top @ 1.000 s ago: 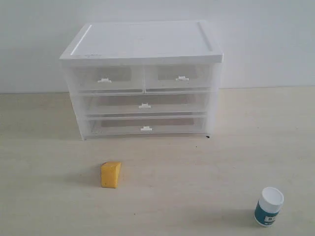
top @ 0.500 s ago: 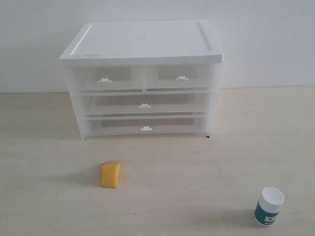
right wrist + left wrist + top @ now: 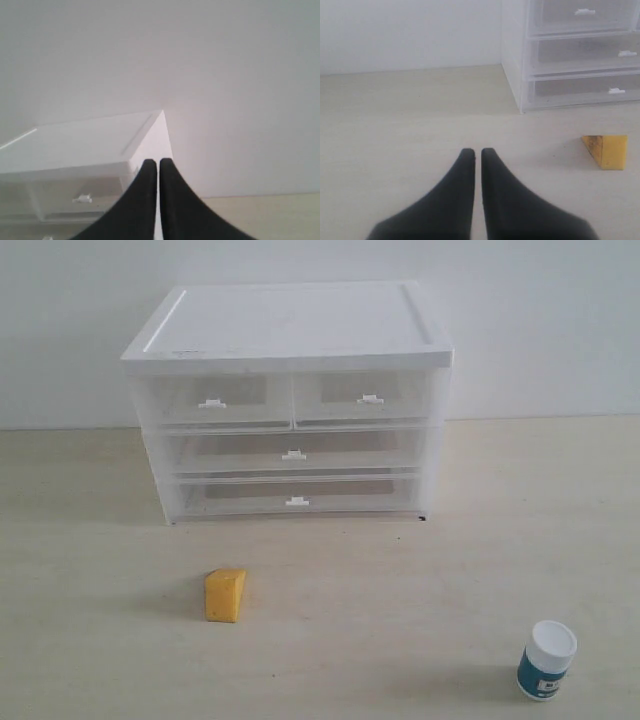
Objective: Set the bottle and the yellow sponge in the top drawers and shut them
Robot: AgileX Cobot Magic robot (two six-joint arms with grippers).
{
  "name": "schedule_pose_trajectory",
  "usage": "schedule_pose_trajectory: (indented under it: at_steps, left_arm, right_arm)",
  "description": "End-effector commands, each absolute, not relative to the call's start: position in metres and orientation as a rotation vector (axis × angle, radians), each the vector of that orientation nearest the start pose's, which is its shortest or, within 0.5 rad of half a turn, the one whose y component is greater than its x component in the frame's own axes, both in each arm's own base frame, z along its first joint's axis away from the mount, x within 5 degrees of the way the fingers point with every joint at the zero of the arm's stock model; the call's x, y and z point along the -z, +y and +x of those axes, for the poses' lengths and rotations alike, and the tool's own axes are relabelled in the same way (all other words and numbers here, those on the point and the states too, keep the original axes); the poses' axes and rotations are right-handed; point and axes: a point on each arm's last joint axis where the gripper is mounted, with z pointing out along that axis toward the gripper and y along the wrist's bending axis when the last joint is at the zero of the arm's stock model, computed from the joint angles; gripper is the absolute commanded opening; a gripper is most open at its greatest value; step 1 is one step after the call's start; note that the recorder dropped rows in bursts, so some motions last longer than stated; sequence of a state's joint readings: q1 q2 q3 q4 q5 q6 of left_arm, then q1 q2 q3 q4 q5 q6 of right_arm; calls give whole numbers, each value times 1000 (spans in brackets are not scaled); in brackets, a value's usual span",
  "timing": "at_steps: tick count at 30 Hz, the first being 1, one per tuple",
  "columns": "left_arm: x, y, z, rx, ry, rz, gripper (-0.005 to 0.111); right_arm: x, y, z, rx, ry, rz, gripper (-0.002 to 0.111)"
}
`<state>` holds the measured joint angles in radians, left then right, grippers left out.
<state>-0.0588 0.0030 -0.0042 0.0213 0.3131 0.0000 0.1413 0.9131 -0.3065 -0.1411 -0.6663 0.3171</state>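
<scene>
Exterior view: white-topped cabinet (image 3: 290,330) at the back of the pale surface (image 3: 420,580), top drawers (image 3: 215,400) pushed in flush, side by side above two wide drawers (image 3: 293,452), also shut. In front of the cabinet, toward the left and well apart from it, yellow sponge (image 3: 225,595) lying on the surface. Far to the right and nearer the camera, bottle (image 3: 546,660) upright, white cap on, well apart from the sponge. Left wrist view: left end effector (image 3: 477,152) with fingers pressed together, holding nothing, sponge ahead and to one side. Right wrist view: right end effector (image 3: 158,162) likewise together and empty, cabinet top beyond it.
</scene>
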Motion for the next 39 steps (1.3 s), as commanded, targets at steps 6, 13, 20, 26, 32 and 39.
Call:
schedule_pose_trajectory:
  at_steps: [6, 13, 20, 26, 32, 39]
  left_arm:
    - [-186, -3, 54, 36, 1788, 67, 4]
    - [-186, -3, 54, 36, 1788, 67, 4]
    - [-186, -3, 54, 36, 1788, 67, 4]
    - [-186, -3, 54, 36, 1788, 67, 4]
    - [-186, -3, 54, 36, 1788, 67, 4]
    - [-186, -3, 54, 36, 1788, 67, 4]
  right_arm:
    - [-244, 40, 210, -367, 1490, -36, 0]
    - [-224, 70, 220, -309, 1455, -73, 0]
    - [-194, 113, 220, -288, 1520, -67, 0]
    - [-182, 153, 232, -348, 1539, -146, 0]
    - [-177, 175, 249, -354, 1526, -174, 0]
    - [-169, 189, 264, -358, 1525, -177, 26]
